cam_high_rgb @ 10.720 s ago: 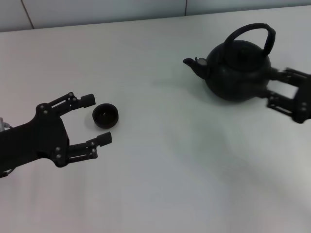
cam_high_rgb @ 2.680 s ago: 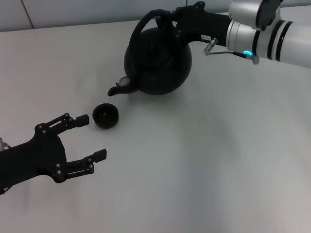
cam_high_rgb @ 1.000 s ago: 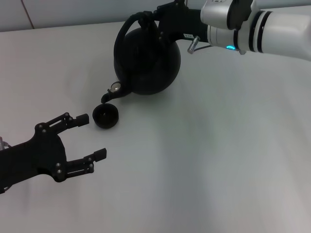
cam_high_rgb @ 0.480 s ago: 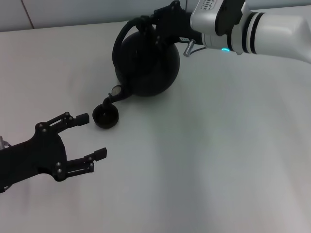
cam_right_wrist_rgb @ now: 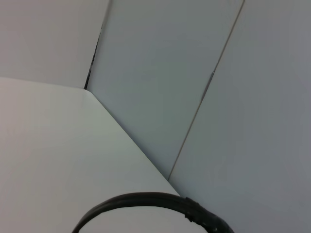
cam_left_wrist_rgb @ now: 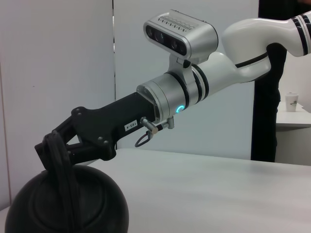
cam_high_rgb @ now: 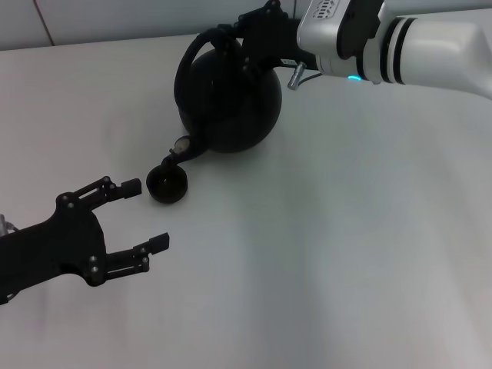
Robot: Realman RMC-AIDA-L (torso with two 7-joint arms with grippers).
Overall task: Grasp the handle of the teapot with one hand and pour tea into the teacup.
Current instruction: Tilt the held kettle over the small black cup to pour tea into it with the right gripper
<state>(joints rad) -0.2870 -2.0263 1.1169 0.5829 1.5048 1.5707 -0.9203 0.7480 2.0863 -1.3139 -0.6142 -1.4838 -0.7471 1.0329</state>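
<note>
Left tool (cam_high_rgb: 146, 215) idles with fingers spread at 8 o'clock above the bench (cam_high_rgb: 346, 254). Teacup (cam_high_rgb: 167, 184) stands just beyond it. Right tool (cam_high_rgb: 238, 38), at 12 o'clock, pinches the handle (cam_high_rgb: 201, 42); teapot (cam_high_rgb: 229, 100) is tilted, spout over the cup. Pouring step: next, tilt further, steadily.

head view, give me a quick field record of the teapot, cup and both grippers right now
teapot: lifted, tilted, spout down over the teacup
handle: clamped by right gripper
teacup: upright on the table, just under the spout
left gripper: open, raised above the table, beside the teacup, not touching it
pour: no stream visible
</note>
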